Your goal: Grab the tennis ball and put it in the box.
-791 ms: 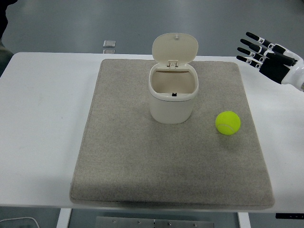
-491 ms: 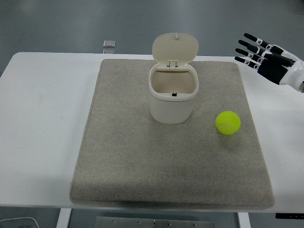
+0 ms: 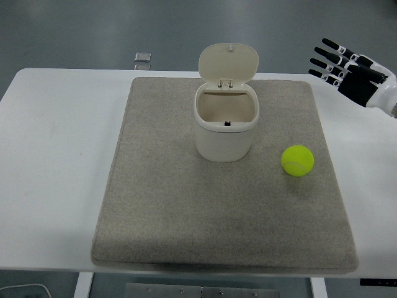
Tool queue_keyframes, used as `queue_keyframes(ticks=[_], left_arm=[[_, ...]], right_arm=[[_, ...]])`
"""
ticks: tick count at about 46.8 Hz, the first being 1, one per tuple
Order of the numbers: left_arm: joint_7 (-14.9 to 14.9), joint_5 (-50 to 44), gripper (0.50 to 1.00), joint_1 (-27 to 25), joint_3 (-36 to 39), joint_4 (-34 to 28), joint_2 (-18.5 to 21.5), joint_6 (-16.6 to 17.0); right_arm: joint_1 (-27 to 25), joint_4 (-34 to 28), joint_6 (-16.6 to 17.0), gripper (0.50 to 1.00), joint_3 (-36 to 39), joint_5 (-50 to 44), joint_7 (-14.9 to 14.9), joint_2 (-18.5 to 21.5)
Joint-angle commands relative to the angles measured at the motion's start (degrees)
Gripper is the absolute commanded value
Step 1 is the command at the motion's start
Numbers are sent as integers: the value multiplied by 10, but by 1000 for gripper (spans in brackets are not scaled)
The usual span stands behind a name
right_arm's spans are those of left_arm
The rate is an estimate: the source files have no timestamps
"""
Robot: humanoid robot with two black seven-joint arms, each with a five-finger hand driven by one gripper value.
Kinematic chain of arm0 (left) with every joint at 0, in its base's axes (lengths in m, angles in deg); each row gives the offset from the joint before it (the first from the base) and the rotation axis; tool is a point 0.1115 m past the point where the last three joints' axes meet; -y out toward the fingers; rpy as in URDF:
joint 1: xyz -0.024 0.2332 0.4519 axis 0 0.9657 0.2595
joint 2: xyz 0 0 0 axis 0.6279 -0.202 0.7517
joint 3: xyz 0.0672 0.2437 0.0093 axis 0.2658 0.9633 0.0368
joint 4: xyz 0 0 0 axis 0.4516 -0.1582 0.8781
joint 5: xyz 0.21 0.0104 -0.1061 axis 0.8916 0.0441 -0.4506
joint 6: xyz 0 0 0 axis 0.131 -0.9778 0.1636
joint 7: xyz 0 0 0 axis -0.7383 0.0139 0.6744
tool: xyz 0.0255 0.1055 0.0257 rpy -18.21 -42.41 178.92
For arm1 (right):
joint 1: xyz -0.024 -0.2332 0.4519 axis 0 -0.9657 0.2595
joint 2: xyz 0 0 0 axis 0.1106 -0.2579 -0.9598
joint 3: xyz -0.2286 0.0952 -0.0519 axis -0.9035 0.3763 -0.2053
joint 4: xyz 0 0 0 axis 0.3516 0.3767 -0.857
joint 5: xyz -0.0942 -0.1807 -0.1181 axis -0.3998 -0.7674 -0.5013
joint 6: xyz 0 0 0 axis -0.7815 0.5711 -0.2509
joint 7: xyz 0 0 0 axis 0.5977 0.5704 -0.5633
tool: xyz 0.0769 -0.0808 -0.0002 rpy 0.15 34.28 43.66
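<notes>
A yellow-green tennis ball (image 3: 298, 161) lies on the grey mat (image 3: 161, 205), to the right of the box. The box (image 3: 224, 127) is a cream bin standing at the mat's middle back, its hinged lid (image 3: 228, 63) tipped up and its inside showing. My right hand (image 3: 338, 65) hovers at the upper right, well above and behind the ball, with its black fingers (image 3: 329, 54) spread and holding nothing. The left arm is out of view.
The mat covers most of the white table (image 3: 56, 155). A small square grey object (image 3: 142, 58) sits at the table's far edge, left of the lid. Bare table lies on both sides of the mat.
My right hand has shifted slightly up and to the right, staying open. The ball and the box have not moved.
</notes>
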Motion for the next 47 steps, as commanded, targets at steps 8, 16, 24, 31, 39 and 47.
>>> queue_keyframes(ticks=[8,16,24,31,39,47], left_arm=[[0,0,992,0,0,-2,0,0],[0,0,992,0,0,-2,0,0],[0,0,992,0,0,-2,0,0],[0,0,992,0,0,-2,0,0],[0,0,992,0,0,-2,0,0],[0,0,992,0,0,-2,0,0]], right_arm=[[-1,1,1,913,-4,-11,1,7],[0,2,13,913,-3,-11,1,0],[0,2,19,913,-2,-11,0,2],[0,2,19,913,-3,-14,0,0],[2,2,14,913,-1,-84,3,-1],[0,3,19,913,-2,-119,14,-15]])
